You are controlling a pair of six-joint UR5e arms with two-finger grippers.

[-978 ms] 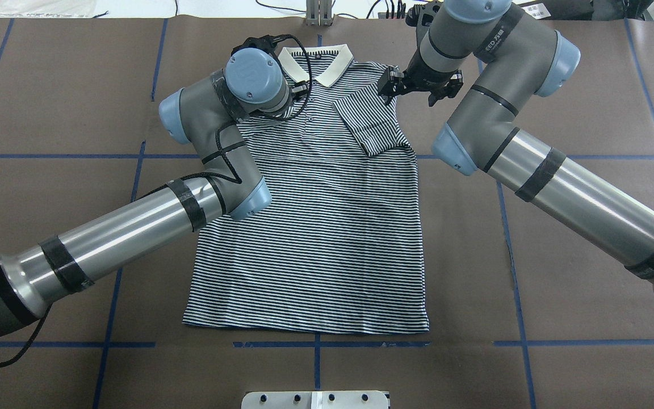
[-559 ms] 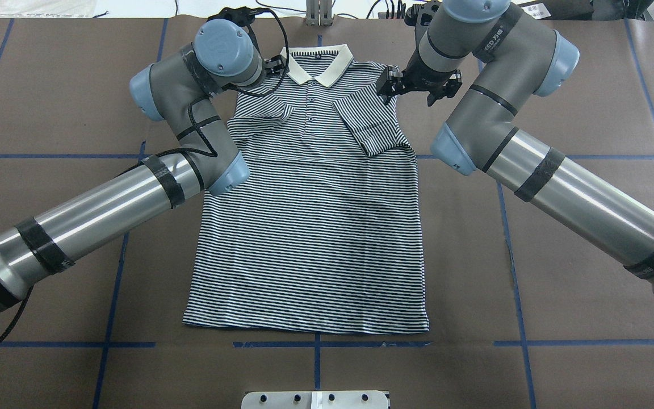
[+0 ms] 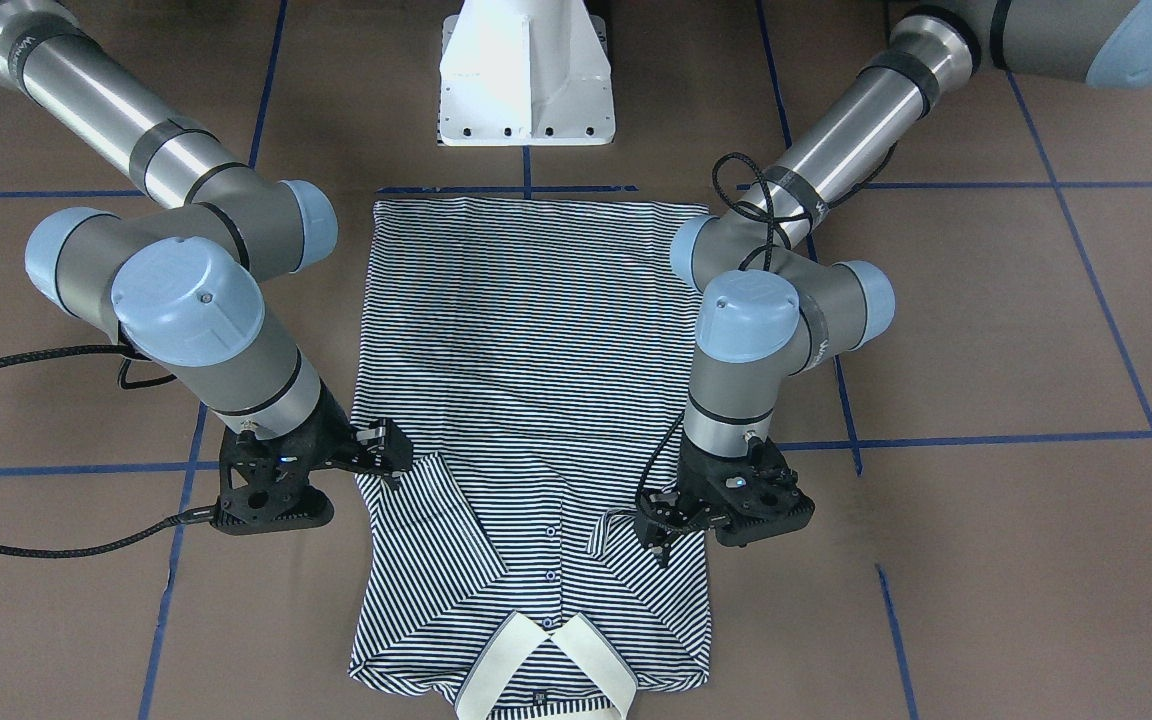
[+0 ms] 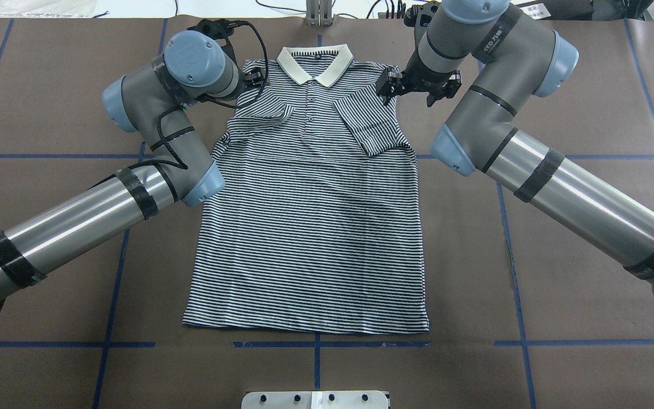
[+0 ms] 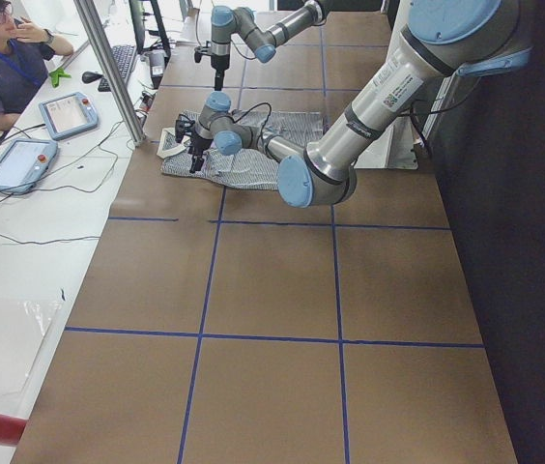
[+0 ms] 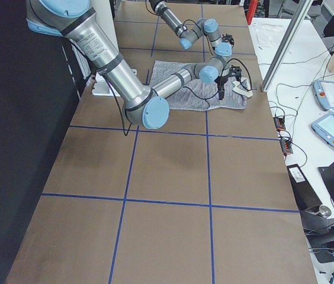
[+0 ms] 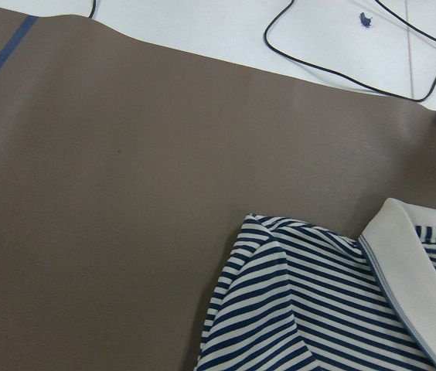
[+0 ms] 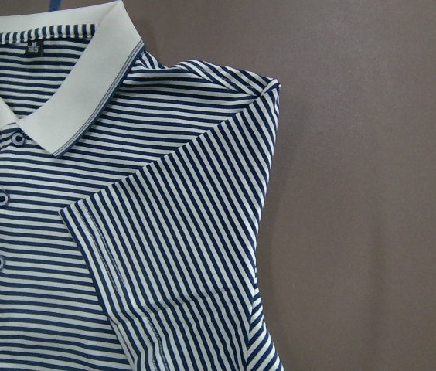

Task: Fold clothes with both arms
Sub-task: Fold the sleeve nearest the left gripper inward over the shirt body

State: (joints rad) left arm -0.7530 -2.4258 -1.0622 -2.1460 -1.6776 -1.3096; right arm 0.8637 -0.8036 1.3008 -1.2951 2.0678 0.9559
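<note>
Found the shirt [image 4: 310, 227] flat and face up mid-table, reading clock hours from the overhead view with 12 away from the robot: collar [image 4: 315, 61] at 12, hem [image 4: 304, 328] at 6, just short of a blue tape line [image 4: 361, 343]. Saw thin navy-and-white stripes on soft knit, a plain cream collar with a stitched edge, and small dark buttons [image 8: 1, 199] down the placket. Saw both short sleeves folded in over the chest: the 1 o'clock sleeve [image 4: 369, 128] a neat slanted flap, the 11 o'clock sleeve [image 4: 261, 116] narrower and a little rumpled. Noted straight side edges and a straight hem.

Found the left gripper [image 3: 658, 530] by the 11 o'clock shoulder, jaws parted with nothing in them. Found the right gripper [image 3: 388, 455] by the 1 o'clock shoulder, jaws spread, likewise gripping nothing. Could not tell whether any fingertip touched cloth.

Saw the left arm [image 4: 77, 227] reaching in from 8 o'clock, its elbow over the shirt's 9 o'clock edge, and the right arm [image 4: 577, 199] from 4, clear of the cloth: brushed metal tubes, grey joints, light-blue caps, a black cable [image 4: 259, 45] looped at the left wrist.

Saw wide bare matte brown table [image 4: 560, 284] at 3 and 9 o'clock, gridded in blue tape. Found less room at 12, with the brown sheet ending just past the collar, and a white base plate [image 4: 315, 399] at 6 beyond the tape.
</note>
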